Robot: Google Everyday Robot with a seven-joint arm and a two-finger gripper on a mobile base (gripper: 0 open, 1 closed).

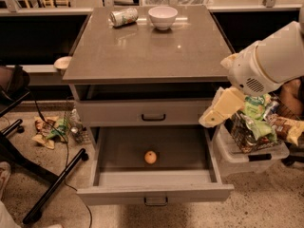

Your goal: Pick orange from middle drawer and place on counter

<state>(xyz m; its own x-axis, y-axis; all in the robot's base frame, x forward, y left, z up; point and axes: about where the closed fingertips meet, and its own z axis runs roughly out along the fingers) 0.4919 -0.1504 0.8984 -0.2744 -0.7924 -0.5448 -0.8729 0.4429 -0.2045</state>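
Observation:
The orange [150, 157] lies near the middle of the open drawer [154, 190], which is pulled out at the cabinet's bottom. The counter [147, 51] is the glossy grey-brown top above it. My gripper [214, 117], a cream-coloured piece at the end of the white arm, hangs at the cabinet's right front corner. It is level with the upper drawer front, above and to the right of the orange, and holds nothing that I can see.
A white bowl [163, 17] and a can [123, 17] lying on its side sit at the back of the counter. A closed drawer [142, 112] is above the open one. A bin of snack packets [251, 146] stands right; a chair base [47, 184] and litter [52, 129] left.

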